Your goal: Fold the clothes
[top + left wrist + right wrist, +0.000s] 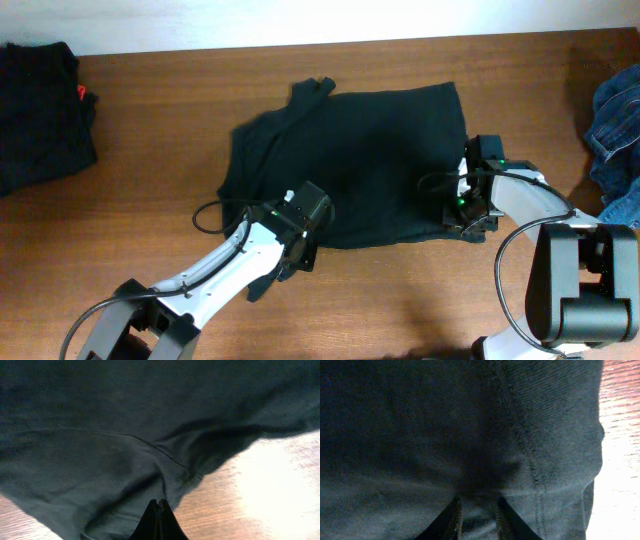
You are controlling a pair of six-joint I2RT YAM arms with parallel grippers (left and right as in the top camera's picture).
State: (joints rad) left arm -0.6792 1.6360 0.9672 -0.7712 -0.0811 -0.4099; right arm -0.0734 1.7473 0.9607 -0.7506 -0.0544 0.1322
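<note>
I can read no brand or lettering from here. The only mark is a small red tag [83, 95] on the dark pile of clothes [38, 112] at the far left corner, and it is too small to make out.

The black T-shirt [360, 150] lies spread on the middle of the table [400, 310], plain and loosely rumpled, with a sleeve and collar bunched at its far edge. Its near hem faces both arms.

My left gripper [158, 508] sits at the shirt's near left edge with its two tips pressed flat together. I cannot tell whether any cloth is caught between them. In its wrist view the shirt rises in a shallow fold just ahead, with bare wood to the right.

My right gripper [479, 512] is at the near right corner of the shirt. Its fingers [454, 522] stand a little apart with the dark cloth lying loose beneath them, and a stitched seam runs up just beside them.

A blue denim garment [618, 130] is heaped at the right edge, well apart from the shirt. Black cables loop off both wrists over the cloth.

The table is brown wood with visible grain, glaring pale near the right hand. A light wall [300, 18] runs along its far side.
</note>
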